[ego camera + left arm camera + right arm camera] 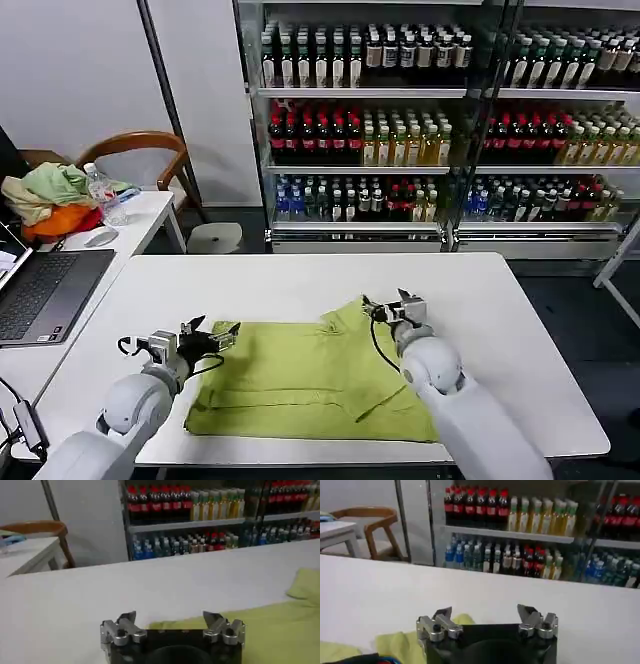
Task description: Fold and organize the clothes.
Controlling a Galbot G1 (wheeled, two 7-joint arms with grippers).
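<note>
White tabletop (pixel 300 280), rectangular and smooth, fills the near field and carries the lime yellow-green short-sleeved T-shirt (pixel 300 385) of thin soft fabric, which lies flattened and partly folded on the near middle of the surface, one sleeve flap pointing toward the far edge. Left gripper (pixel 212 335), on a grey-white arm entering from the near left corner, sits low over the table just beside the shirt's left edge, its two metal fingers spread apart and holding nothing; the left wrist view shows the same gripper (pixel 172 622) with fingers wide above bare tabletop, the shirt (pixel 280 630) just beyond and to one side. Right gripper (pixel 392 309), on the arm that crosses the shirt's right portion, hovers at the raised sleeve flap near the far edge of the garment, fingers likewise parted and empty; in the right wrist view this gripper (pixel 487 620) stands open with a fold of the shirt (pixel 395 642) just beneath. To the left, a second white desk (pixel 140 215) bears a dark grey laptop (pixel 40 290), a white computer mouse (pixel 100 236), a clear plastic bottle (pixel 104 195) and a heap of pale green, cream and orange garments (pixel 50 200), with a wooden armchair (pixel 150 150) behind. Farthest back, glass-fronted refrigerated cabinets (pixel 440 120) display rows of bottled drinks.
</note>
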